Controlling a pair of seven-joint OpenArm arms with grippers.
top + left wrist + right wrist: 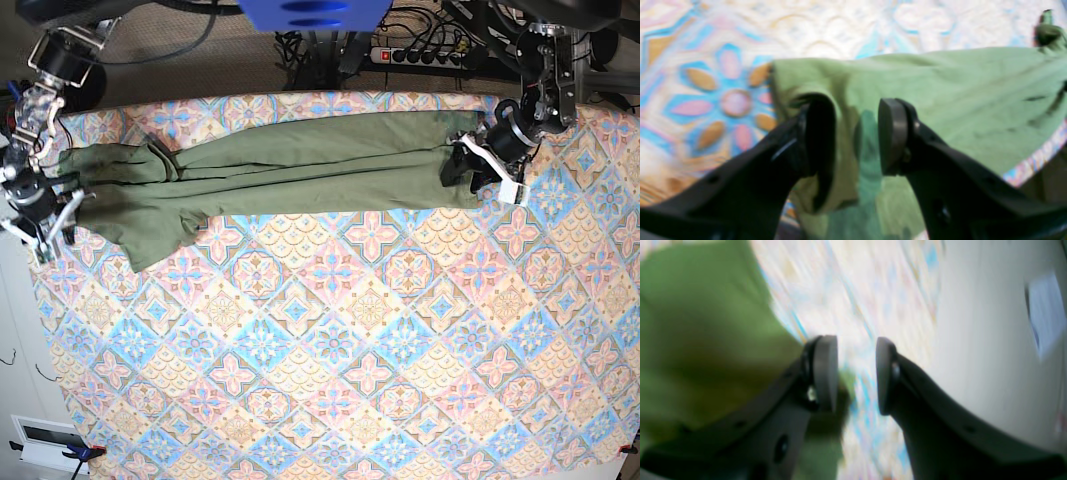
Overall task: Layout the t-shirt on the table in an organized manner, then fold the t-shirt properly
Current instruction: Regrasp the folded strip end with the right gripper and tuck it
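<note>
The left tool stands with its two pads apart, green cloth showing between and behind them but nothing pinched; in the base view it sits at the shirt's right-hand end, at or just above the cloth there. The right tool also has its pads apart, with patterned cloth and an edge of the green fabric in the gap and the rest of the fabric lying off to one side of it; in the base view it hovers at the shirt's opposite end, by the worktop's edge. The shirt lies stretched in a long, narrow band across the far part of the worktop, its long axis running from one tool to the other, so each arm is nearest to its own end. The band is rumpled: lengthwise creases run through the middle, and near the right tool a flap of cloth, perhaps a sleeve, spreads toward the near side. It reads as pulled out but not yet flat, so the spreading step looks unfinished and no fold is made. No containers are in view.
</note>
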